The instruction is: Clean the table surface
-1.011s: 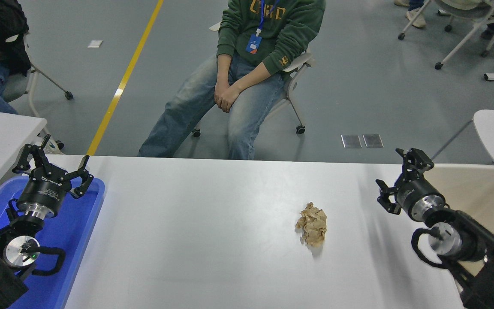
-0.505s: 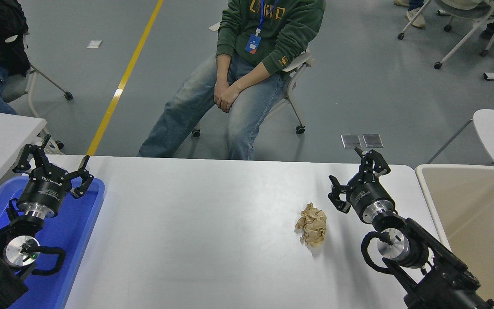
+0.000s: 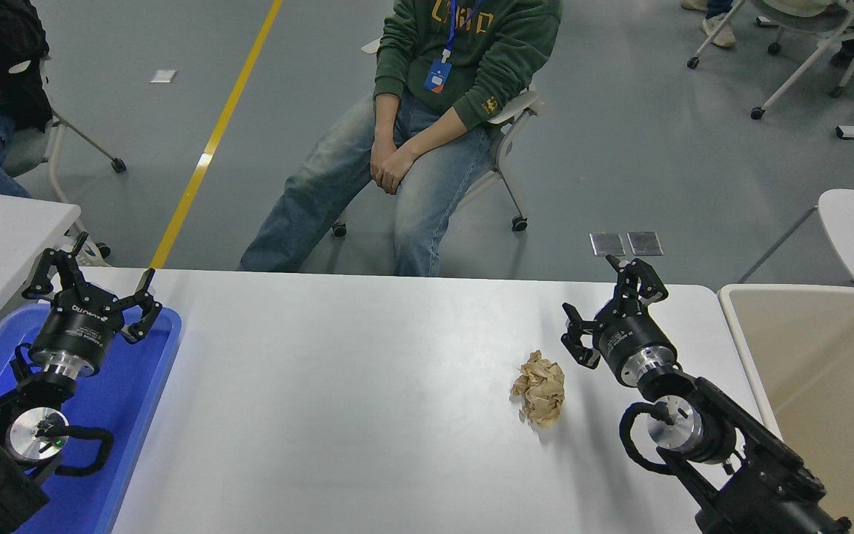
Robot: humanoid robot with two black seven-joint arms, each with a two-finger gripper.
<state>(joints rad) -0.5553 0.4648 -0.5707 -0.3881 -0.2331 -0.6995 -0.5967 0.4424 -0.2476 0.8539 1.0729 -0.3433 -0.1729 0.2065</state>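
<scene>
Head view: desk [image 3: 368, 415] not yet clean, crumpled brown paper wad [image 3: 540, 386] lying mid-right. Right gripper [image 3: 608, 311] spread, empty, just beside wad. Left gripper [image 3: 93, 285] spread over blue tray [image 3: 138, 415]. Beige bin [image 3: 805, 371] at right.

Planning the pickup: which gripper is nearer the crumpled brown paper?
Right. The right gripper hangs open just right of and beyond the crumpled brown paper, not touching it. The left gripper is parked far left over the blue tray.
</scene>
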